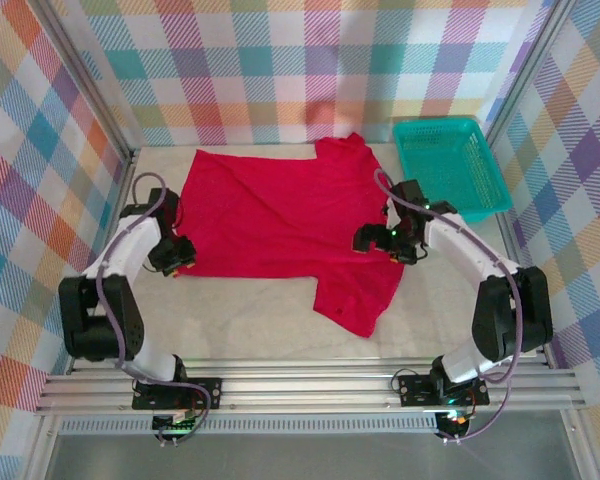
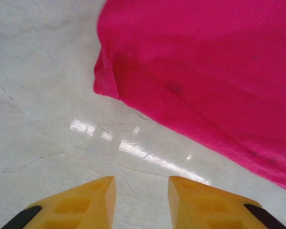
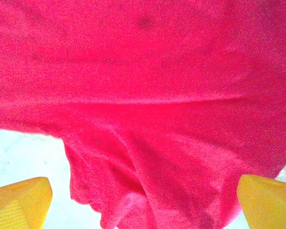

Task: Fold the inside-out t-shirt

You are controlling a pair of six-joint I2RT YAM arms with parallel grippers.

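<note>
Apparently between folds, the inside-out t-shirt [image 1: 280, 215] lies spread on the worktop [image 1: 250, 320], the left gripper [image 1: 183, 258] beside its near-left corner, fingers [image 2: 86, 202] apart and empty, the right gripper [image 1: 365, 238] gaping over its right side; next, pinch an edge.

t-shirt [image 2: 205, 71]: red cloth, matt, softly creased, ahead of the left jaws | surface [image 2: 43, 119]: pale, stone-veined, smooth, glossy glare just ahead of the left jaws | left jaws: yellow plastic, matt | basket [image 1: 450, 165]: teal plastic mesh, beyond the right jaws | rails [image 1: 310, 385]: bare metal
</note>
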